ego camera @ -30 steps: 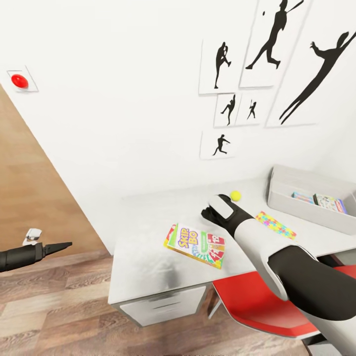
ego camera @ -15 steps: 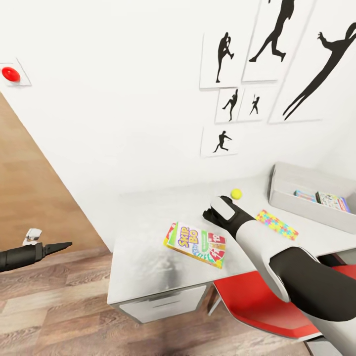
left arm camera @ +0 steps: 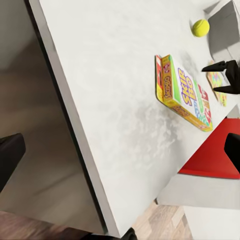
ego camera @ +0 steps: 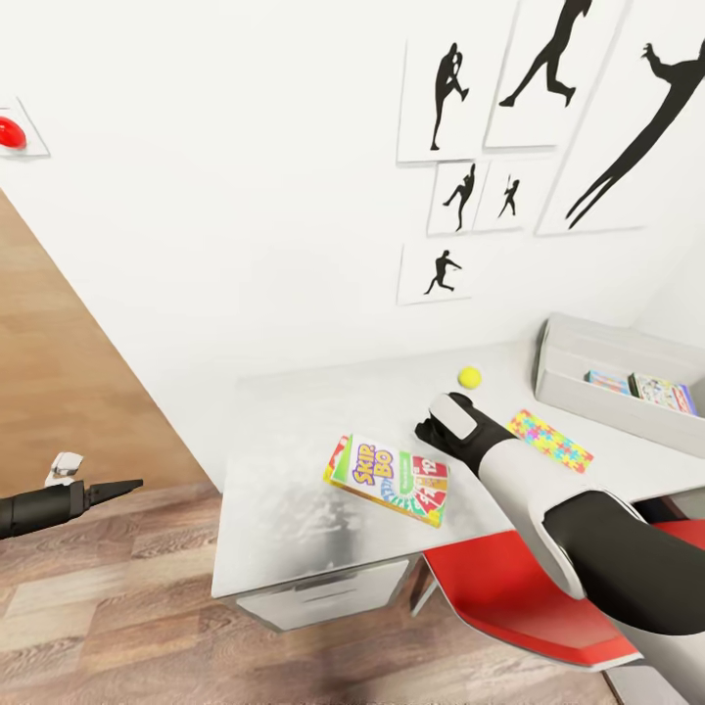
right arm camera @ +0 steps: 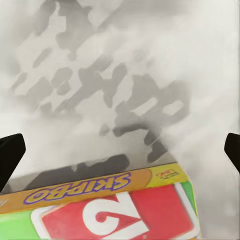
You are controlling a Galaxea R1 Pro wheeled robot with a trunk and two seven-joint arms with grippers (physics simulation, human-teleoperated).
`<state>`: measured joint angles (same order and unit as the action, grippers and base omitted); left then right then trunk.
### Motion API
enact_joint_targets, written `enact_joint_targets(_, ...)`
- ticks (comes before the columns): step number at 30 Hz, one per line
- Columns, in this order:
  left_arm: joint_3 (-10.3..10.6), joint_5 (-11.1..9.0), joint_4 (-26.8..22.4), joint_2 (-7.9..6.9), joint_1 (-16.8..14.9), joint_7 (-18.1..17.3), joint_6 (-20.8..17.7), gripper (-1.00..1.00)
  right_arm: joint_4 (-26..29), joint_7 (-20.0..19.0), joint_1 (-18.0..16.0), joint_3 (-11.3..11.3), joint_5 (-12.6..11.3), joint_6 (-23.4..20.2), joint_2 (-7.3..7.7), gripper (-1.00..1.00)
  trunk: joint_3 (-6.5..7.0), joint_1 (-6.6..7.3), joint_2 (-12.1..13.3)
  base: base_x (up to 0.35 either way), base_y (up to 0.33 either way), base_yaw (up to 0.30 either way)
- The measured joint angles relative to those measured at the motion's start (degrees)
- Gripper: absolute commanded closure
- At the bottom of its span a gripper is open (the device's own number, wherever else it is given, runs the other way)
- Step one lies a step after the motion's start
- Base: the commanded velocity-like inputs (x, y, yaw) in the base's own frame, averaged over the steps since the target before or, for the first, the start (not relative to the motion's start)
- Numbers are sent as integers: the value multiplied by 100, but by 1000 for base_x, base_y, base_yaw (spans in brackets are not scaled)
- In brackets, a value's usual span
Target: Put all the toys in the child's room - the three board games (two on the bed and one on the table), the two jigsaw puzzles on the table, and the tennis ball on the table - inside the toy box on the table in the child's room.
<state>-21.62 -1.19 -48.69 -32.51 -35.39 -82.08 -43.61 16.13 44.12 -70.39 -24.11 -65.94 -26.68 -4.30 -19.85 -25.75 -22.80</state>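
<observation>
Right pincer (ego camera: 427, 432) has eased back toward the Skip-Bo box (ego camera: 389, 478), jaws wide, holding nothing. Box lies flat on table (ego camera: 284, 509), tennis ball (ego camera: 470, 376) beyond it. Looks like lining up for a grab. Left pincer (ego camera: 122, 486): held still out to the side, empty.

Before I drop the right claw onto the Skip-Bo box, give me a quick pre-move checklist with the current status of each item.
1. Right claw open: ok, its fingers stand spread apart.
2. Right claw empty: ok, nothing between the fingers.
3. Skip-Bo box free to grasp: ok, lying flat on the table, nothing on top.
4. Claw lined up over the box: not ok, the right wrist view shows mostly bare table, with the box at one edge.
5. Toy box has room: cannot tell; two games are already inside and part of it is cut off.
6. Tennis ball out of the way: ok, beyond the claw.
</observation>
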Motion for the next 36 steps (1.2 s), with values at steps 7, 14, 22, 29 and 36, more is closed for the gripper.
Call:
enact_joint_targets(7, 0, 0, 0, 0, 0, 1, 0, -100, -25, -1, 4, 0, 0, 8, 12, -100, -66, 0, 0, 0, 0, 0)
enact_joint_targets(14, 0, 0, 0, 0, -1, 0, 0, -100, -25, -1, 65, 0, 10, 20, -42, -100, -133, 0, 0, 0, 0, 0)
enact_joint_targets(22, 0, 0, 0, 0, 0, 0, 0, -100, -22, -23, 125, 1, 8, 265, -54, -100, -189, 0, -1, 0, 0, 0)
enact_joint_targets(29, 0, 0, 0, 0, -2, 0, 0, -100, -27, -147, 135, -1, 12, 337, -63, -100, -195, 0, -1, 0, 0, 0)
enact_joint_targets(36, 0, -1, 0, 0, -1, 0, 0, -100, -27, -167, 136, 0, 9, 338, -65, -100, -210, 0, -1, -3, 0, 0)
